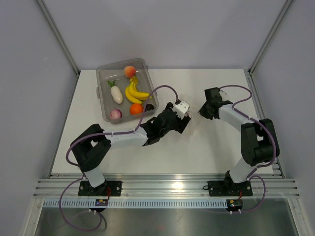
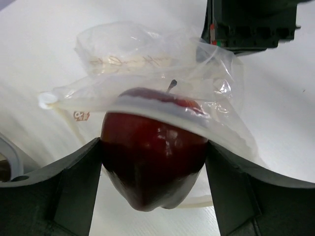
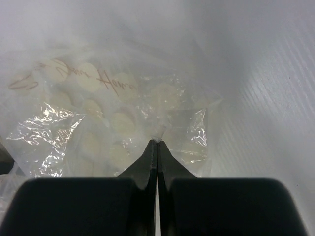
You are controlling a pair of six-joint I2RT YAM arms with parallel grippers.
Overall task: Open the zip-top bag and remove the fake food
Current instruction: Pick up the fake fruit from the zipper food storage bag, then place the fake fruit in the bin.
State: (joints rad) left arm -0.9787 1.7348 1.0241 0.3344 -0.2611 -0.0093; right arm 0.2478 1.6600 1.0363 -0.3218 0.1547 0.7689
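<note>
Apple (image 2: 147,167) sits clamped in left gripper (image 2: 153,147), bag (image 2: 147,64) mouth draped over its top. Right gripper (image 3: 157,143), at one o'clock, pinches bag film tight. Best pull apple straight toward six, slowly, so film slips off.

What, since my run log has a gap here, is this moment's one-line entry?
left fingers: on apple | right fingers: pinching bag | apple: top under bag rim

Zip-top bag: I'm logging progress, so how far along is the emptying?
Done: bananas, orange, peach and radish lie in the tub. In hand: the left gripper grips the apple at the zip-top bag's mouth, the right gripper pinching its film. Left: draw the apple clear.
</note>
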